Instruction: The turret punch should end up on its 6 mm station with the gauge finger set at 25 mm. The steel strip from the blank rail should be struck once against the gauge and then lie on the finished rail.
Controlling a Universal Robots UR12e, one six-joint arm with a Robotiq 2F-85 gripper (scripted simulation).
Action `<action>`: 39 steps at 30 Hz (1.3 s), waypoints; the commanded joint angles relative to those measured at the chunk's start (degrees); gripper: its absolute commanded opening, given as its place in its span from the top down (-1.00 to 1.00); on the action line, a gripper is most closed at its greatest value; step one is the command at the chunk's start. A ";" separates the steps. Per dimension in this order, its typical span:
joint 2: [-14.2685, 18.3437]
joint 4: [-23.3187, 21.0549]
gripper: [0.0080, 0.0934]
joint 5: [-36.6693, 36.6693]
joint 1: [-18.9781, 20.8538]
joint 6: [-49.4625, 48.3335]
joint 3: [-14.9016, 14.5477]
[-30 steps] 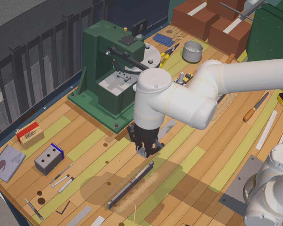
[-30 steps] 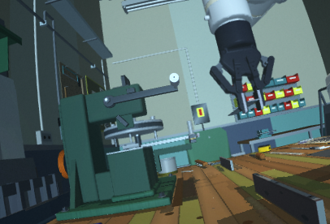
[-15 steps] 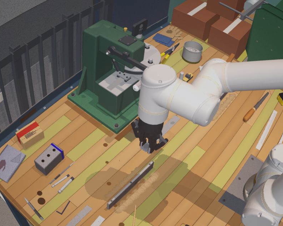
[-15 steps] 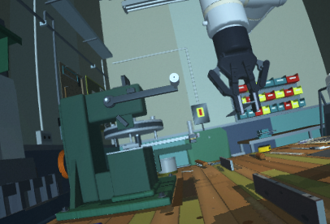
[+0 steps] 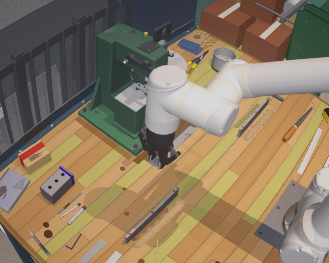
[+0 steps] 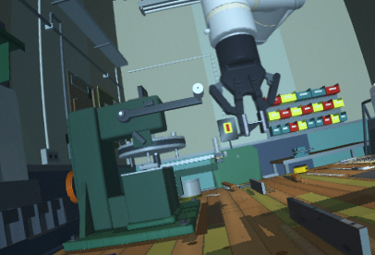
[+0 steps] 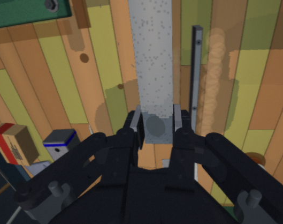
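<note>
In front of the green turret punch (image 5: 125,85) at the bench's back left, my gripper (image 5: 160,162) hangs high above the boards, and its two fingers clamp the long edges of the grey steel strip (image 7: 153,61) at one end. The strip (image 5: 184,135) sticks out level from the fingers toward the right. One dark rail (image 5: 152,215) lies on the boards below and in front of me. The other rail (image 5: 253,116) lies to the right, past my arm. The punch's lever (image 6: 161,106) points toward me, and my arm hides part of the turret disc.
A grey pot (image 5: 223,58) stands behind the punch, near yellow-handled pliers (image 5: 197,61). A drilled block (image 5: 57,184), a red-topped carton (image 5: 34,157) and pens lie at the left front. A file (image 5: 297,124) and white strips lie at right, by the arm's base (image 5: 309,220).
</note>
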 commanded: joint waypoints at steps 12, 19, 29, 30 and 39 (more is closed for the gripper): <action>8.10 -0.28 1.00 -0.01 -1.07 -1.06 -7.94; 12.95 0.29 1.00 -0.01 -1.60 -1.59 -13.37; 18.33 1.54 1.00 -0.01 -2.10 -2.10 -19.99; 18.72 1.65 1.00 -0.01 -2.14 -2.14 -20.50; 20.88 2.34 1.00 -0.01 -2.32 -2.32 -23.34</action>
